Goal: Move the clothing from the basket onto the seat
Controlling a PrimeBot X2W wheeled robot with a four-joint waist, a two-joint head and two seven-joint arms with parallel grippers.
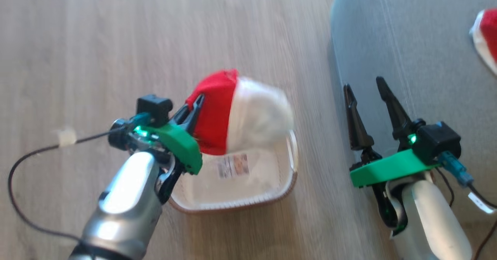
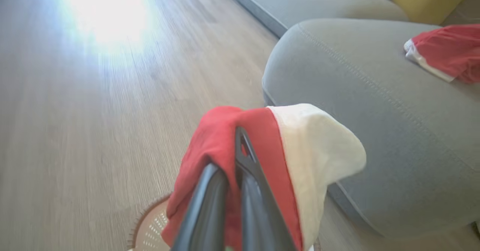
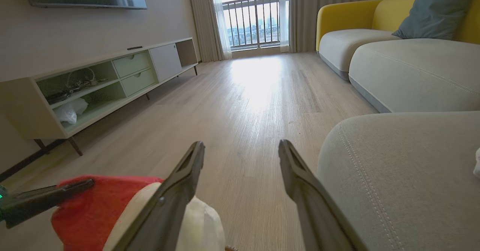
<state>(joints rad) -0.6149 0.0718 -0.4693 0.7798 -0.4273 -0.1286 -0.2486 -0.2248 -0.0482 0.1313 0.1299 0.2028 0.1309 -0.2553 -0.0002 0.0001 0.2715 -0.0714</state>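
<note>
Fingers [image 1: 193, 111] of the left gripper [image 1: 198, 99] clench a red-and-white garment [image 1: 233, 112] just above the basket [image 1: 233, 207]; right gripper [image 1: 363, 83] stands spread, empty, right of the basket.

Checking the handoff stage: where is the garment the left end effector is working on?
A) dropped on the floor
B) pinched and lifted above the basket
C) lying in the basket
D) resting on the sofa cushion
B: the left end effector is shut on the red-and-white garment, which hangs above the basket; a second red garment lies on the sofa cushion.
</note>
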